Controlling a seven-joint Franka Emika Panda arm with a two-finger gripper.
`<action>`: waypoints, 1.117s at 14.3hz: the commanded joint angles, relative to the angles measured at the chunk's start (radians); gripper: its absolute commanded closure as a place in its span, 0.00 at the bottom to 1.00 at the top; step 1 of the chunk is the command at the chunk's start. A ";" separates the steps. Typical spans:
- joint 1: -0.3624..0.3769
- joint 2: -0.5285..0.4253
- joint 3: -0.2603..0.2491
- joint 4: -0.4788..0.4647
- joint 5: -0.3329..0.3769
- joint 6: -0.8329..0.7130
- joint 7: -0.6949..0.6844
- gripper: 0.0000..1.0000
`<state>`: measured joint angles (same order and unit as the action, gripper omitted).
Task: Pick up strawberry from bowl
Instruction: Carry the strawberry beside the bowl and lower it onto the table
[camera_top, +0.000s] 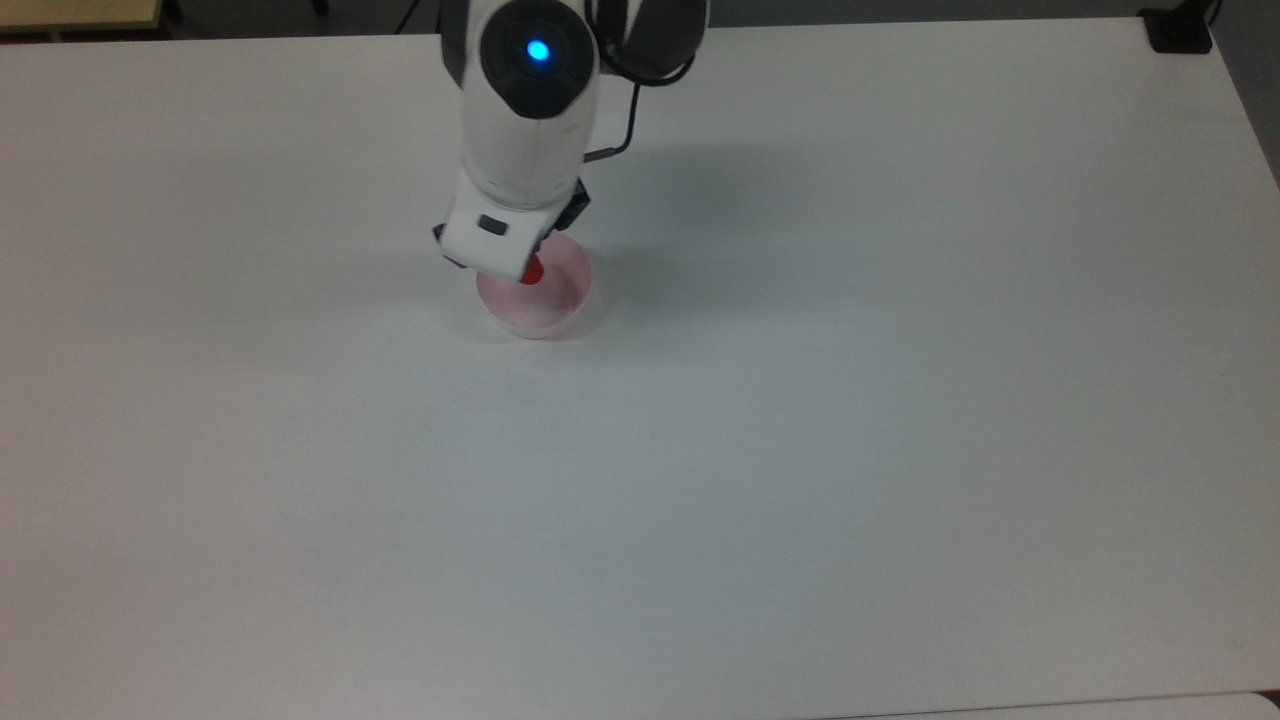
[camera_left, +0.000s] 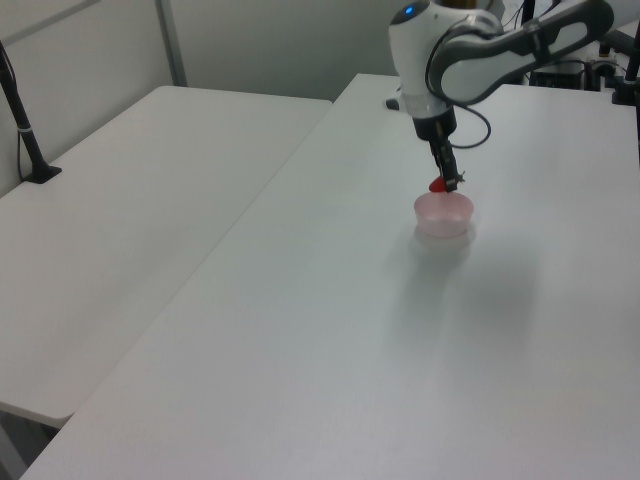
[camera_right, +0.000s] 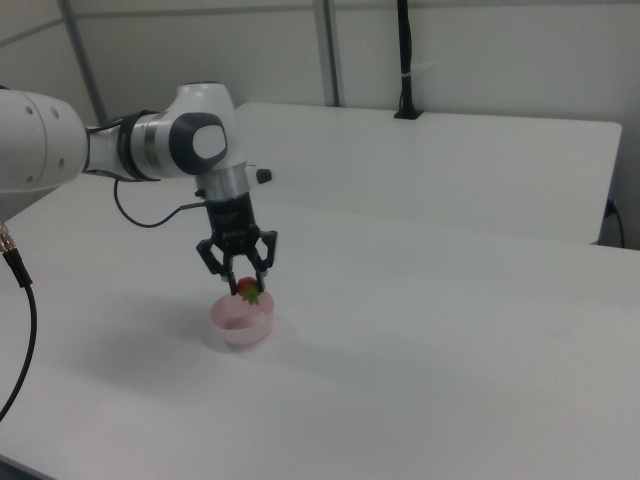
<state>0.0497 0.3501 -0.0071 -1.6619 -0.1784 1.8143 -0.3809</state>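
Observation:
A small pale pink bowl (camera_top: 545, 300) (camera_left: 443, 214) (camera_right: 240, 322) stands on the white table. The red strawberry (camera_right: 247, 289) (camera_left: 437, 185) (camera_top: 532, 270) hangs just above the bowl's rim, its green cap pointing down in the right view. My gripper (camera_right: 244, 285) (camera_left: 444, 183) is shut on the strawberry, and the arm's wrist reaches straight down over the bowl. In the top view the white hand covers most of the strawberry and the bowl's far rim.
The white table (camera_top: 800, 450) stretches wide around the bowl. A second white table (camera_left: 120, 230) stands beside it at the left view's left, with a black post (camera_left: 25, 130) on it. A black cable (camera_right: 20, 330) hangs at the right view's left edge.

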 joint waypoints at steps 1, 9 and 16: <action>-0.086 0.013 -0.005 0.024 -0.003 0.029 -0.001 0.64; -0.237 0.135 -0.005 0.022 -0.073 0.255 0.008 0.62; -0.240 0.093 -0.005 0.022 -0.070 0.218 0.060 0.00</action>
<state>-0.2014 0.4940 -0.0138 -1.6354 -0.2352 2.0636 -0.3751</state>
